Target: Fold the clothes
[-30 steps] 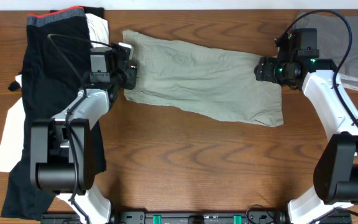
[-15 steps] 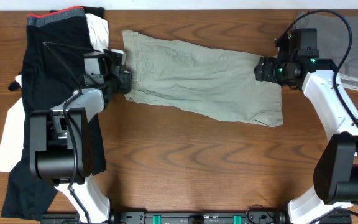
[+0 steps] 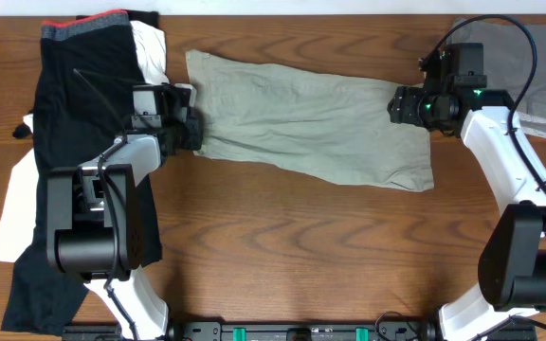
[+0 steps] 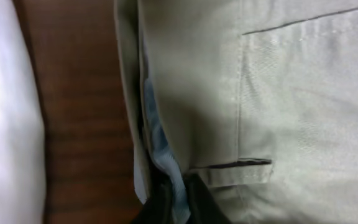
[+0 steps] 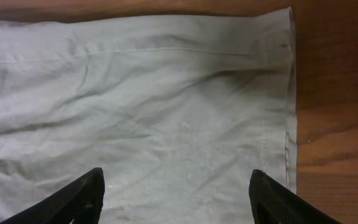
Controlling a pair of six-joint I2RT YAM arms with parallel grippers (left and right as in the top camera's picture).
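Lying flat across the upper centre of the overhead view, the khaki shorts [image 3: 311, 118] formed a long slanted strip, waistband end at left, leg hem at right. Cloth was a fine-ribbed cotton weave, softly creased, with stitched seams and a narrow welt pocket [image 4: 238, 165]. A pale blue lining showed at the left edge. Left gripper [image 3: 190, 133] was clenched on that waistband edge, fabric pinched between its dark fingers. Right gripper [image 5: 176, 199] hung over the hem end, black fingers spread wide, nothing between them. Table [image 3: 301, 246] was dark reddish wood with bold wavy grain. A black garment [image 3: 74, 123] with a grey-and-red waistband sprawled down the left side over white cloth [image 3: 12, 218]. Grey folded cloth [image 3: 538, 66] sat in the upper right corner.
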